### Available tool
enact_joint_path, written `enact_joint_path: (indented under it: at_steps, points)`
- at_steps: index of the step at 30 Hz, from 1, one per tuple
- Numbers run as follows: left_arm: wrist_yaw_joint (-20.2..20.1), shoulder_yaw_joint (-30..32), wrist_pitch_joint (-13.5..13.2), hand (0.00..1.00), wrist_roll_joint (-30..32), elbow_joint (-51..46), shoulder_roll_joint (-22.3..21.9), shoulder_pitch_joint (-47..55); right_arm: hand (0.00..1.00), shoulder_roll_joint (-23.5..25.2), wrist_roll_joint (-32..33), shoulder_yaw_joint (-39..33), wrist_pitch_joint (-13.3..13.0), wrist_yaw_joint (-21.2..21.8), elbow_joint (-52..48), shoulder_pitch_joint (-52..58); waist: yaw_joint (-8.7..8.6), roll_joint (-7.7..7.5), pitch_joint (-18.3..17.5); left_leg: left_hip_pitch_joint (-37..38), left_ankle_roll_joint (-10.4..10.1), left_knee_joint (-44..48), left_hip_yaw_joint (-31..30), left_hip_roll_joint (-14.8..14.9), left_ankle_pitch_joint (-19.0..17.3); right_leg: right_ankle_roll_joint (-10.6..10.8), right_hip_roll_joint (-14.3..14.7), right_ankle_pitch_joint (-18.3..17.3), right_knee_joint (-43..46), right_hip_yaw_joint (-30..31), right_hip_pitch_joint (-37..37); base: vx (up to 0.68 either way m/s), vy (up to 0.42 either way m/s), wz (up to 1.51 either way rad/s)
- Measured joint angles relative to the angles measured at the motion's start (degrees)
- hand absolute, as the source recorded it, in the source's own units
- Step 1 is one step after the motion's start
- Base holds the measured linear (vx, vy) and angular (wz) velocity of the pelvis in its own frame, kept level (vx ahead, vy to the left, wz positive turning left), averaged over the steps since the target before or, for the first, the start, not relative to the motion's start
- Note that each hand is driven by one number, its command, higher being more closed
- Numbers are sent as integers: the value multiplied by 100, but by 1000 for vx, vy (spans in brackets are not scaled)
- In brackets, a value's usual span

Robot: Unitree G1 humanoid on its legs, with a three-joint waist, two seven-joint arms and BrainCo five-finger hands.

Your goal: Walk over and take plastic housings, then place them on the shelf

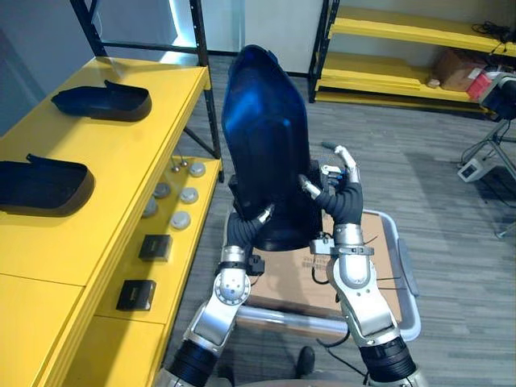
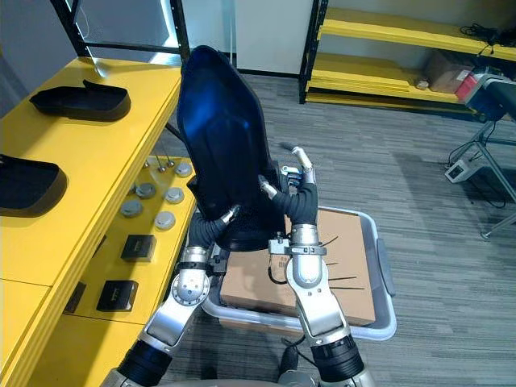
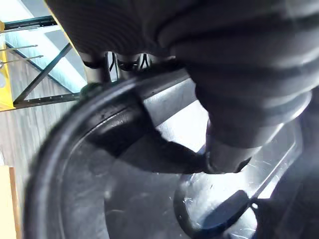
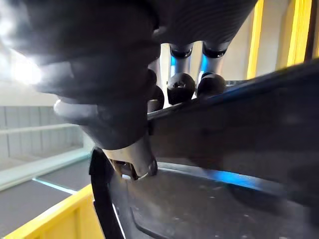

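Observation:
A large dark blue plastic housing (image 1: 266, 137) stands upright in front of me, held between both hands. My left hand (image 1: 246, 227) grips its lower left edge, thumb (image 3: 234, 144) inside the shell (image 3: 124, 199) and fingers over the rim. On the lower right edge my right hand (image 1: 339, 200) pinches the housing (image 4: 224, 139) between its fingertips (image 4: 179, 85) and thumb. To my left, two more dark housings (image 1: 103, 101) (image 1: 40, 185) lie on the top board of the yellow shelf (image 1: 121, 153).
The shelf's lower board carries round metal discs (image 1: 181, 205) and small black boxes (image 1: 155, 246). A grey bin (image 1: 407, 278) with a cardboard box (image 1: 282, 278) sits below my hands. Yellow racks (image 1: 403, 32) line the back wall, and a tripod (image 1: 492, 153) stands at right.

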Motion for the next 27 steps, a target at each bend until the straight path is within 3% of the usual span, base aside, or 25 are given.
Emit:
enact_joint_path:
  at_steps: [3, 7, 10, 11, 14, 19, 23, 27]
  points:
    - [-41, 100, -63, 100, -10, -77, -1, 27, 0, -204, 77, -146, -112, 143, -511, -2, 2, 6, -6, 6, 0, 1, 8, 11, -3, -1, 12, 1, 0, 30, 1, -4, -1, -1]
    - [-111, 228, -74, 100, -10, -79, -5, 267, 0, -317, 254, -872, -478, 142, -1075, -7, -4, 6, -6, 14, 0, 1, 21, 15, -5, -1, 16, 1, 0, 46, 2, 0, 0, 0]
    - [-160, 434, -74, 100, -14, -80, -5, 485, 0, -421, 443, -1890, -661, 81, -1107, 28, -20, 7, -6, 15, -1, 1, 23, 15, -6, 0, 18, 0, 1, 48, 1, 0, 0, 0]
    - [-163, 550, -75, 100, -36, -117, -18, 628, 0, -404, 683, -2529, -732, -38, -1062, 118, -29, 10, -8, 13, -6, 0, 21, 19, -10, 1, 21, -2, 0, 45, 0, 0, 0, 0]
    - [-172, 650, -75, 100, -80, -180, -25, 809, 0, -354, 1001, -3365, -847, -187, -835, 434, -46, 21, -14, 5, -7, 0, 10, 20, -16, 5, 21, -6, 0, 21, -3, 0, 0, 0]
    - [-285, 880, -105, 100, -201, -505, -32, 1210, 0, -203, 1693, -4284, -867, -373, 970, 1196, -184, 131, -86, -11, -2, 18, 5, 20, -63, 24, 18, -22, 0, -16, -9, 0, 0, 0]
    - [-364, 987, -197, 100, -248, -582, -53, 1304, 0, -203, 2155, -4445, -522, -274, 3075, 1558, -200, 259, -127, -38, -11, 49, 0, 34, -99, 32, 21, -38, 0, -17, -22, 0, 0, 0]
    - [-586, 979, -306, 100, -330, -706, -56, 1310, 0, -66, 2290, -4090, -163, 434, 5036, 1920, -194, 288, -119, -108, -12, 68, -57, 64, -103, 36, 19, -43, 1, -40, -8, -22, -12, 6]
